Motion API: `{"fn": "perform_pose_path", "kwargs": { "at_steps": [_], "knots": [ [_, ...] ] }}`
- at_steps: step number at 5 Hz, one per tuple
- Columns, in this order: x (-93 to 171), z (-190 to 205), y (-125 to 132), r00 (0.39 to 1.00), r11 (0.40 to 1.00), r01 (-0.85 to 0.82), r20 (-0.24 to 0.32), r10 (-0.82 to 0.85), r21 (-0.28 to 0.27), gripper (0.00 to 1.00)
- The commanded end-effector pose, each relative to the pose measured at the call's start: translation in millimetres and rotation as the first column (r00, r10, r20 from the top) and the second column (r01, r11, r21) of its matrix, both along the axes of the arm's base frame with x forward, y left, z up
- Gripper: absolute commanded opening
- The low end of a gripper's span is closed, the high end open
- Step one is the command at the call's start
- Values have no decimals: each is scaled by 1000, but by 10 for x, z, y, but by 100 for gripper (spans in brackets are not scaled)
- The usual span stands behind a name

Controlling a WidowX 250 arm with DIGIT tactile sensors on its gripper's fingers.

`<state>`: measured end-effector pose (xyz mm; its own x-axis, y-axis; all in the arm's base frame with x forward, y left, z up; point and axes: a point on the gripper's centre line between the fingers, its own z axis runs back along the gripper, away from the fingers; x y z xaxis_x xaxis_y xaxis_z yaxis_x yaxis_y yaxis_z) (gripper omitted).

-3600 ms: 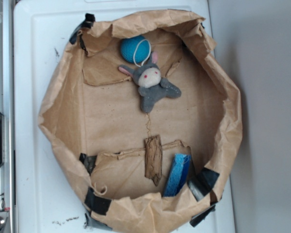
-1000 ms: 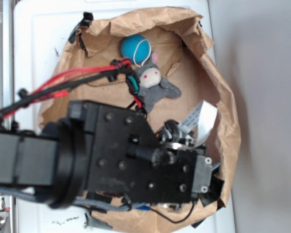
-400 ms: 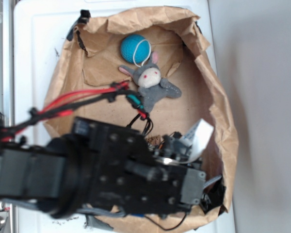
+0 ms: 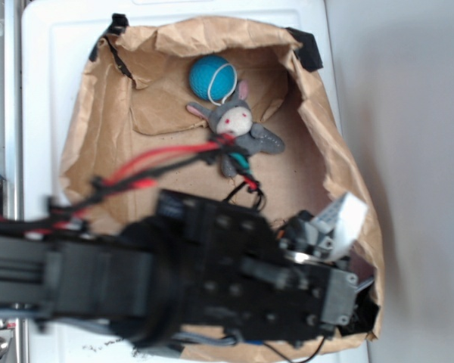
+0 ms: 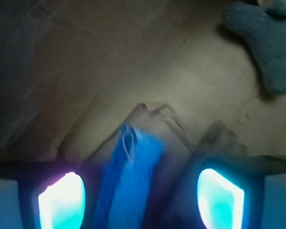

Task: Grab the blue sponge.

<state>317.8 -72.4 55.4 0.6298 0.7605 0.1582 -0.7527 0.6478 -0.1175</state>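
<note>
shifted right across the paper tray (image 4: 106, 128), jaws wide around the blue sponge (image 5: 128, 176).

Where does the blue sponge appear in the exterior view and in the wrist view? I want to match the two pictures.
Exterior view: not visible; the black robot arm covers the lower right part of the paper bag.
Wrist view: the blue sponge is at lower centre, between the two fingers of the open gripper.
Shared landmark: the grey plush toy, upper centre in the exterior view, top right corner in the wrist view.
</note>
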Motion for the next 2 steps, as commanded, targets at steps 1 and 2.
{"fn": "perform_pose_path", "kwargs": {
  "at_steps": [1,2],
  "knots": [
    [376,-123,-2,998,997,-58,-35,60,53,74],
    [319,-57,57,997,996,-70,-7,71,50,0]
  ]
}}
